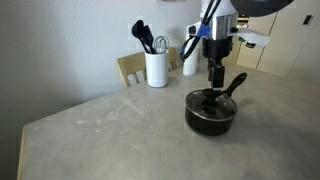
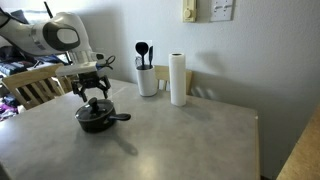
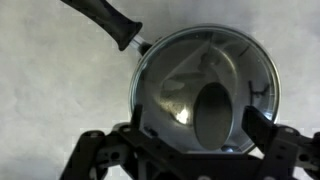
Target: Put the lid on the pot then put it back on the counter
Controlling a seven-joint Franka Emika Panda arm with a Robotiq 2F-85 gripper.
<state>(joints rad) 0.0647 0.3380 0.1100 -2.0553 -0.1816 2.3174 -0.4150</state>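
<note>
Grey mottled worktop (image 1: 100, 130) fills most of both exterior views, with a plain pale wall (image 2: 260, 50) behind it and a wooden chair (image 1: 130, 68) tucked up against one edge. Along the wall-side edge there's a white utensil holder (image 2: 147, 80) with a few black utensils (image 1: 143, 35) sticking out, and a paper towel roll (image 2: 178, 80) standing upright just beside it.

So, the black pot (image 1: 210, 112) sits a bit in from the chair-side edge, well apart from the holder and the roll. Its long handle (image 2: 120, 117) lies roughly along the wall-side edge in an exterior view, and in the wrist view it runs off toward the top left.

From the wrist view the glass lid (image 3: 205, 90) looks seated on the pot, metal rim sitting round the pot's rim, with lots of glare on the glass. The dark knob (image 3: 213, 115) is dead centre.

As for the hand (image 2: 94, 98), it hangs straight over the pot, pointing down. Its fingers (image 3: 262, 128) are spread wide either side of the knob with a clear gap, so it isn't gripping anything as far as I can see. I can tell from these angles that the fingertips don't touch the glass.
</note>
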